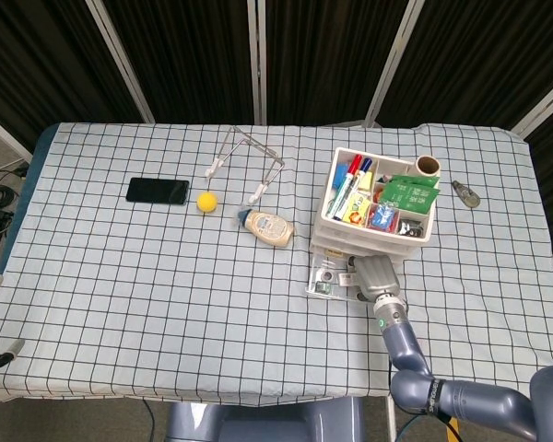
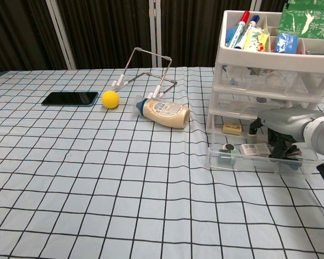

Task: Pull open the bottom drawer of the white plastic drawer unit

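Nearest the robot, the right hand (image 2: 285, 132) reaches into the pulled-out bottom drawer (image 2: 259, 158), its dark fingers (image 2: 283, 148) dipping over the drawer's right end; whether they grip the front wall or merely rest there I cannot tell. The drawer juts forward from the white plastic drawer unit (image 1: 378, 207), which stands just behind the hand on the checked table (image 1: 166, 276). Farther left lie a sauce bottle (image 2: 164, 111), a yellow ball (image 2: 110, 99), a black phone (image 2: 70, 98) and a wire stand (image 2: 147, 70).
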Robot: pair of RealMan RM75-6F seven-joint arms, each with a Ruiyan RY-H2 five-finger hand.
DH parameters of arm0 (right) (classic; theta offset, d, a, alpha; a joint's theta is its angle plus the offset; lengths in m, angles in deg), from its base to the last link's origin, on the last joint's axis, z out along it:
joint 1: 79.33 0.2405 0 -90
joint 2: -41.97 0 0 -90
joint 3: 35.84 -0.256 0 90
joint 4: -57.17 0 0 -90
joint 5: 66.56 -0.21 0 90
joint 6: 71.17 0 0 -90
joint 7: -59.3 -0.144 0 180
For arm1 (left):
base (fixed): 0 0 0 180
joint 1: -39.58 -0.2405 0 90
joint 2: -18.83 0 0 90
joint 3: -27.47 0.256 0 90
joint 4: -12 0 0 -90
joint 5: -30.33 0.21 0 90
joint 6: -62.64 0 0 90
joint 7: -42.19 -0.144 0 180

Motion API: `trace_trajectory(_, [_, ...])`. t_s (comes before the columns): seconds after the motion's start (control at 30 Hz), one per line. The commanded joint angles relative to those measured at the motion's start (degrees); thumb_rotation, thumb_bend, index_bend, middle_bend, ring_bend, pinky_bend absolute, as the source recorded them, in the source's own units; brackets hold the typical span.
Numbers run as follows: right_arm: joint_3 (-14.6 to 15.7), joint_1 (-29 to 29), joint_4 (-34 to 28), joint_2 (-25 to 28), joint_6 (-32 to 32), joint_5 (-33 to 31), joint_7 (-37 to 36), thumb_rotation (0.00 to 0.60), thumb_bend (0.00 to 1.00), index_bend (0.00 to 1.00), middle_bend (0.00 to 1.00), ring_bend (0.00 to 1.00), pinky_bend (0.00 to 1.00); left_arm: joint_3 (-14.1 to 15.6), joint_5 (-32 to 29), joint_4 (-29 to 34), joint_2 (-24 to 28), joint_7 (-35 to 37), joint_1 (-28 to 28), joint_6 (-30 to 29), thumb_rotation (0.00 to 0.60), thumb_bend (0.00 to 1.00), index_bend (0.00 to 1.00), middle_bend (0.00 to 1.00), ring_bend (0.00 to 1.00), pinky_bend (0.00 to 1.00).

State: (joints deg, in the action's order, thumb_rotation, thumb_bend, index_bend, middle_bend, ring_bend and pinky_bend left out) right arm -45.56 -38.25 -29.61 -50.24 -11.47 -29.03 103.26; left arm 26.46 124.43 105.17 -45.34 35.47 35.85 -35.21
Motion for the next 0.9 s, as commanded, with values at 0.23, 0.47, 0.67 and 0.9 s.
trace_trajectory(0.23, [0.79,0.12,1.65,-0.88,0.08,1.18,-1.56,0.600,0.11,0.51,1.00,1.00,0.88,0.06,0.08,-0.02,0.05,0.13,0.04,0.03,0.600,0.00,0.00,0.00,0.00,0.00])
trace_trajectory(0.47, [1.05,-0.08,1.47,-0.87,0.52,2.89,-2.91,0.600,0.16,0.55,1.00,1.00,0.88,0.10,0.20,-0.03,0.12,0.37,0.02,-0.10,0.600,0.00,0.00,0.00,0.00,0.00])
trace_trajectory(0.67, [1.10,-0.59,1.39,-0.96,1.60,5.77,-5.08,0.600,0.15,0.59,1.00,1.00,0.88,0.17,0.41,-0.09,0.19,0.66,-0.11,-0.44,0.600,0.00,0.00,0.00,0.00,0.00])
trace_trajectory(0.9, [1.19,-0.99,1.37,-0.74,2.22,7.83,-6.45,0.600,0.15,0.60,1.00,1.00,0.88,0.18,0.49,-0.07,0.28,0.85,-0.20,-0.68,0.600,0.00,0.00,0.00,0.00,0.00])
